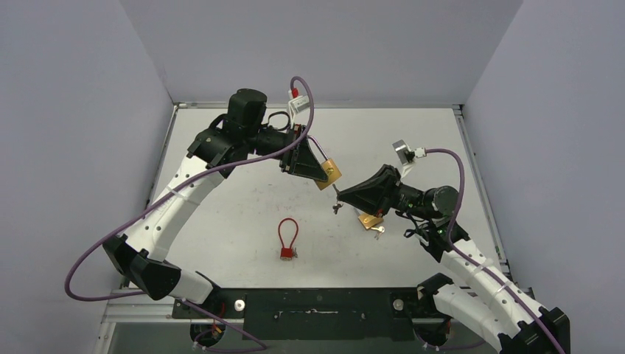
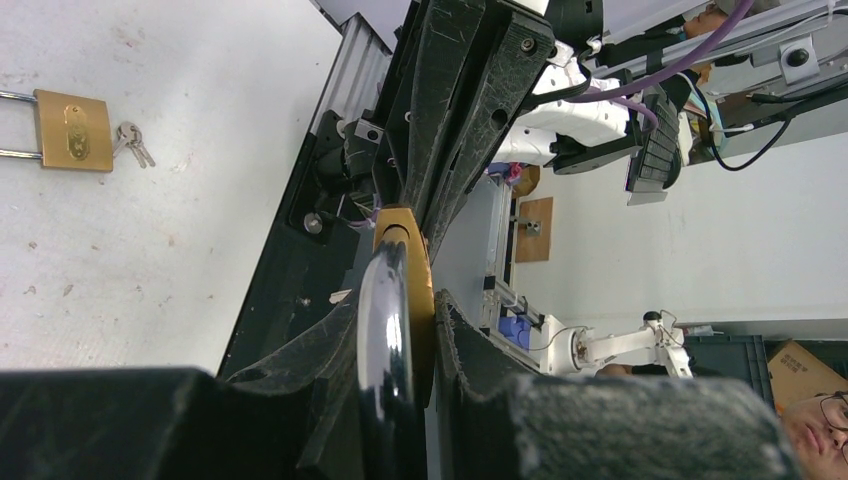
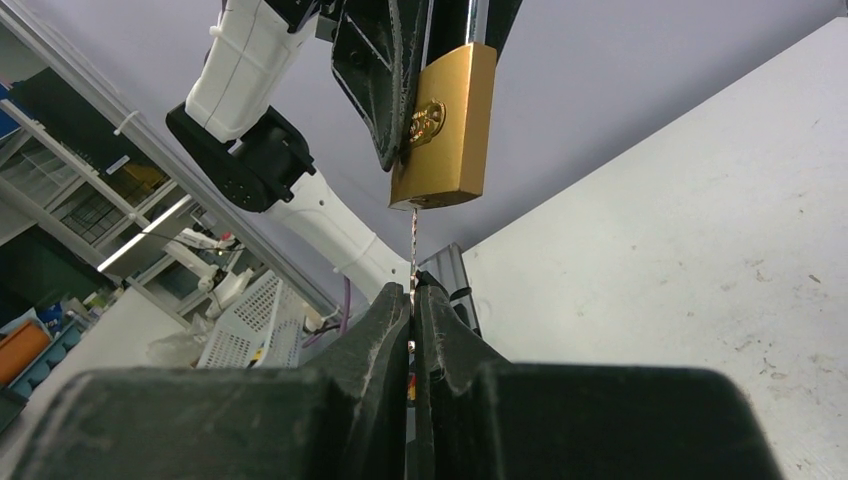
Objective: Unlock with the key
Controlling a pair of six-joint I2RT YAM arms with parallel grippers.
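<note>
Right wrist view: the right gripper [image 3: 412,300] was pinched on the key [image 3: 412,240], tip at the keyway of the padlock [image 3: 445,120] — held aloft, clamped in the left gripper [image 1: 313,166]. Padlock judged heavy, rigid, smooth; key thin — best gripped by its bow.

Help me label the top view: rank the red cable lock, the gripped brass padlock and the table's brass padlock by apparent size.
1. red cable lock
2. gripped brass padlock: close to the first, and lifted nearer the camera, so unsure
3. brass padlock on the table: partly hidden
</note>
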